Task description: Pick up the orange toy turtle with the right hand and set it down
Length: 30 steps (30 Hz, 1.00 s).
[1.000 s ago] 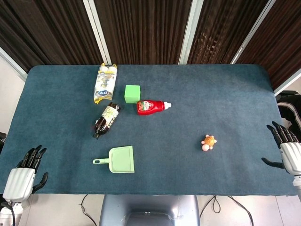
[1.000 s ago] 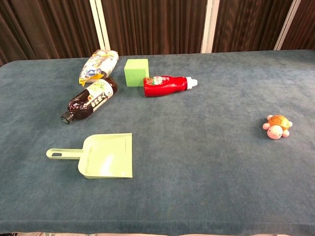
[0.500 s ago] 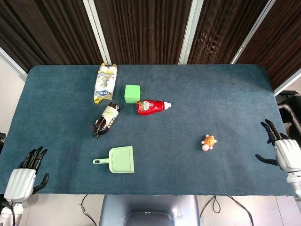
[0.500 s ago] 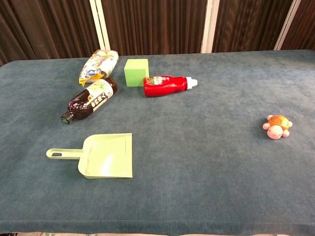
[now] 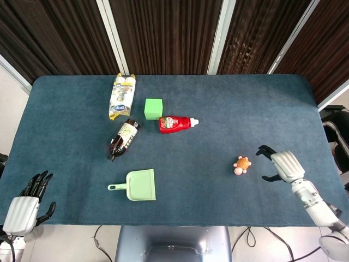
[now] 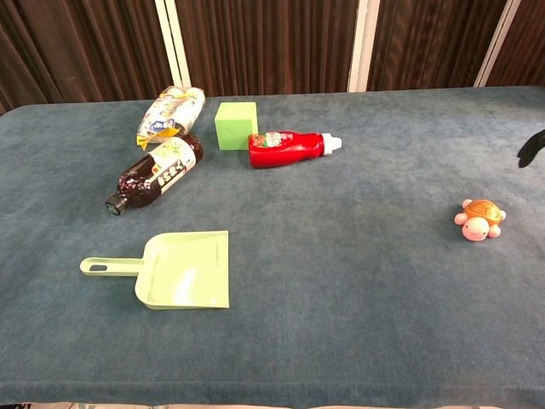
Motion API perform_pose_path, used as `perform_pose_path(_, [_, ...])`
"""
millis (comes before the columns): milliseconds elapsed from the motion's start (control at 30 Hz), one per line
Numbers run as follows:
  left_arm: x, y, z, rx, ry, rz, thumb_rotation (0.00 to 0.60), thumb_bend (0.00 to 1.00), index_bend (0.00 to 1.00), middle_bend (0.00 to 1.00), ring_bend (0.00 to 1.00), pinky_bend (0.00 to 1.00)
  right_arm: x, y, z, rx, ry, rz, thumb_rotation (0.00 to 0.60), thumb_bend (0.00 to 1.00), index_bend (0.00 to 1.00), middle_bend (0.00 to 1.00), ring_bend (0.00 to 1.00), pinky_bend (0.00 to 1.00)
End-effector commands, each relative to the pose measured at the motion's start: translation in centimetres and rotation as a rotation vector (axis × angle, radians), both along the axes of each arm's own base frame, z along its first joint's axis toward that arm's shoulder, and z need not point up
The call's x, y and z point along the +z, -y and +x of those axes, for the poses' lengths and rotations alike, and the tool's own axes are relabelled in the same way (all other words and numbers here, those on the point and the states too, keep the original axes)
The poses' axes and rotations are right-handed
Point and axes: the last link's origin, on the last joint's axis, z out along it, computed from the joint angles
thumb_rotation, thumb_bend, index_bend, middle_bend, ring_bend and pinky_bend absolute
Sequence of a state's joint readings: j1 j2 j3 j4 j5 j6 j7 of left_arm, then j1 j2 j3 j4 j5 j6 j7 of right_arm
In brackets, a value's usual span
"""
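The orange toy turtle (image 5: 242, 164) with a pink head and feet sits on the blue table, right of centre; the chest view shows the turtle (image 6: 479, 218) near its right edge. My right hand (image 5: 279, 165) hovers just right of the turtle, fingers spread and curled toward it, holding nothing. In the chest view only a dark fingertip (image 6: 531, 149) shows at the right edge. My left hand (image 5: 26, 203) hangs open off the table's near left corner.
A green dustpan (image 5: 138, 185) lies near the front. Further back are a dark bottle (image 5: 123, 138), a red ketchup bottle (image 5: 175, 123), a green cube (image 5: 154, 107) and a snack bag (image 5: 121, 96).
My right hand has swung in from beyond the table's right edge to just beside the turtle. The left hand has barely shifted. Nothing on the table has moved.
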State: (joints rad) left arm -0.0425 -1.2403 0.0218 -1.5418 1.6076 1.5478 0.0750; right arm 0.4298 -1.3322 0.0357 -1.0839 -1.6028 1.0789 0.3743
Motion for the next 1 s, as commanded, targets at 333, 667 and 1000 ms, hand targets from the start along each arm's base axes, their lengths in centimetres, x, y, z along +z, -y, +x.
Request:
perform_pose_path(333, [0.0, 0.0, -0.2, 0.006, 0.009, -0.001, 0.600, 0.40, 0.07, 0.05, 0.06, 0.34, -4.2, 2.1, 1.1, 0.007, 0.011, 0.070, 0.600, 0.05, 0.50, 0.37, 0.91, 0.83])
perform_pose_path(667, [-0.1, 0.1, -0.5, 0.021, 0.013, -0.004, 0.600, 0.40, 0.07, 0.05, 0.06, 0.34, -5.9, 2.9, 1.3, -0.013, 0.037, 0.077, 0.600, 0.06, 0.57, 0.43, 0.92, 0.84])
perform_pose_path(1000, [0.0, 0.3, -0.7, 0.029, 0.018, 0.002, 0.600, 0.40, 0.07, 0.05, 0.06, 0.34, -6.4, 2.9, 0.8, -0.007, 0.020, 0.083, 0.600, 0.28, 0.64, 0.50, 0.93, 0.85])
